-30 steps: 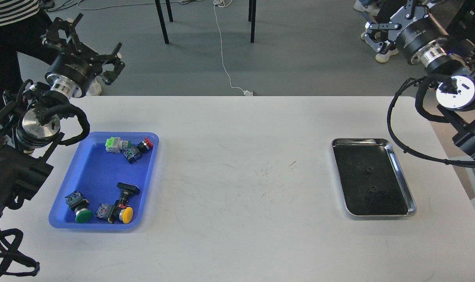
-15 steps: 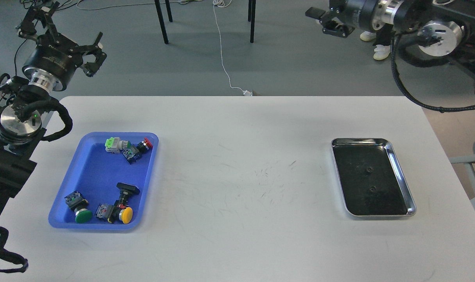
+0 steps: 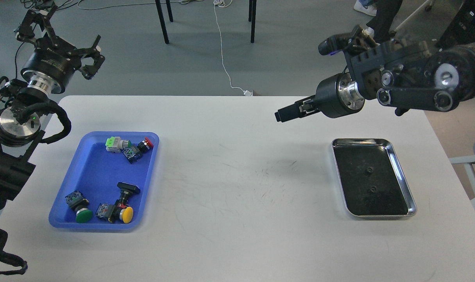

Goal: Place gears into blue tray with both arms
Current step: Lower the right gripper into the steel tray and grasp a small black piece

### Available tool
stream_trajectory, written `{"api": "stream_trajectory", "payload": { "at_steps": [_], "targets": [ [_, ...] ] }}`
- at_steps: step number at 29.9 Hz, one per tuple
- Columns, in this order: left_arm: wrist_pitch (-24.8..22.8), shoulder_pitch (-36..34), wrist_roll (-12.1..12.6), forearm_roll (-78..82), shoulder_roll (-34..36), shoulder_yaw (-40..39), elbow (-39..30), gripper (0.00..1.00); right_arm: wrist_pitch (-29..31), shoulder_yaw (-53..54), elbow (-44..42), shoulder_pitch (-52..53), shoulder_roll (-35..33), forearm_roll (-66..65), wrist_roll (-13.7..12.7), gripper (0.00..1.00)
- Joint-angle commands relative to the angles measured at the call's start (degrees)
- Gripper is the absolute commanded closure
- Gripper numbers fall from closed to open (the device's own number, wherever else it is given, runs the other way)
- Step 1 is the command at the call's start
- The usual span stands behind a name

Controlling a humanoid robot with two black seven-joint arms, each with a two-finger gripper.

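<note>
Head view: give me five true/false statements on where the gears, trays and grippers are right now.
1. Two gears lie in the steel tray. False: it is empty.
2. The blue tray holds gears. False: only push-button switches show in it.
3. The left gripper has its fingers spread, holding nothing. True.
4. The right gripper is touching a gear. False: it hangs above the table, left of the steel tray.
5. The trays sit side by side, touching. False: they are at opposite ends.
</note>
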Motion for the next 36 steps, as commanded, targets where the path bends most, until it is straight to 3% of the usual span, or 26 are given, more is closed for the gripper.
{"api": "stream_trajectory", "payload": {
  "at_steps": [1, 6, 10, 28, 36],
  "targets": [
    [-0.2, 0.0, -0.1, 0.0, 0.0, 0.1, 0.0, 0.02, -5.1, -7.1, 2.7, -1.7, 0.3, -8.7, 1.0, 0.08],
    [-1.0, 0.4, 0.0, 0.0, 0.0, 0.3, 0.1, 0.02, -8.8, -12.2, -1.9, -9.4, -0.1, -12.7, 1.6, 0.10],
    [-1.0, 0.4, 0.0, 0.0, 0.0, 0.6, 0.1, 0.02, -9.7, -13.8, -5.1, -13.5, -1.0, -13.0, 2.6, 0.22],
    [-0.8, 0.9, 0.0, 0.1, 0.0, 1.0, 0.1, 0.02, -12.0, -13.5, -9.7, -21.7, -3.0, -14.4, 1.9, 0.47],
    [-0.7, 0.8, 0.0, 0.1, 0.1, 1.0, 0.1, 0.02, -12.1, -13.6, -9.3, -21.1, -3.7, -14.5, 1.5, 0.51]
  ]
}}
